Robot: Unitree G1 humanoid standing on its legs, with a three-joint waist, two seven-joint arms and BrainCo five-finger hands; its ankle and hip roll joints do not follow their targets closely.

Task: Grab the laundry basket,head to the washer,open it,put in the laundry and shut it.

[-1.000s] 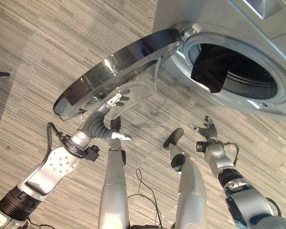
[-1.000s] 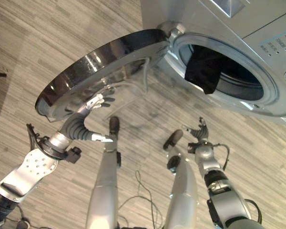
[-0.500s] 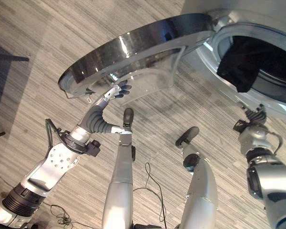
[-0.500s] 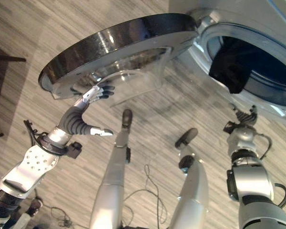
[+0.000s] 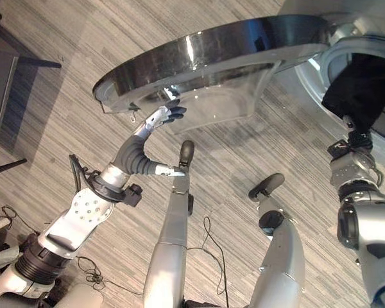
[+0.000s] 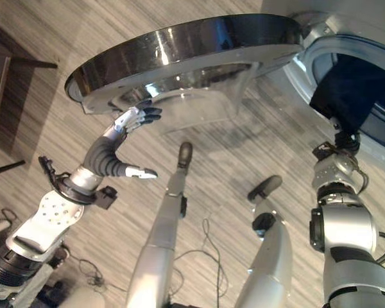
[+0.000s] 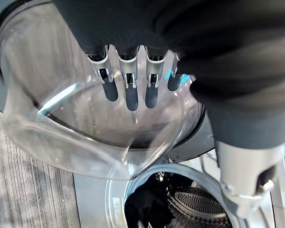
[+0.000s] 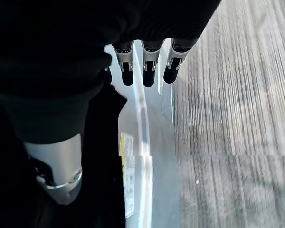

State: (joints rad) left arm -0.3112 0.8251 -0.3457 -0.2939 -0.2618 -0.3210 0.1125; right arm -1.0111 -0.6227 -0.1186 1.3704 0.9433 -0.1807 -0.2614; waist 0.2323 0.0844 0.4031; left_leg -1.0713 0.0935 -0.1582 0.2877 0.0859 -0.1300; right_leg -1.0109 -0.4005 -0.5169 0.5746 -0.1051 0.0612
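The washer's round door (image 5: 212,48) stands wide open, dark glossy rim outward and clear glass bowl (image 7: 85,137) on its inner face. My left hand (image 5: 155,119) is open, its straight fingers (image 7: 128,92) resting against that inner face beside the bowl. Black laundry (image 5: 362,96) hangs out of the drum over the opening's silver rim (image 5: 311,77); it also lies inside the drum (image 7: 147,209). My right hand (image 5: 354,142) is just under the hanging cloth at the rim, fingers (image 8: 148,76) relaxed and holding nothing.
Striped wood-look floor (image 5: 64,38) spreads under the door. A dark piece of furniture (image 5: 0,77) with thin legs stands at the far left. The washer's grey front (image 8: 147,156) runs close along my right hand.
The camera has swung, shifting the whole picture. My left hand has stayed on the door's inner face. My right hand has moved from in front of the opening to the rim under the black laundry.
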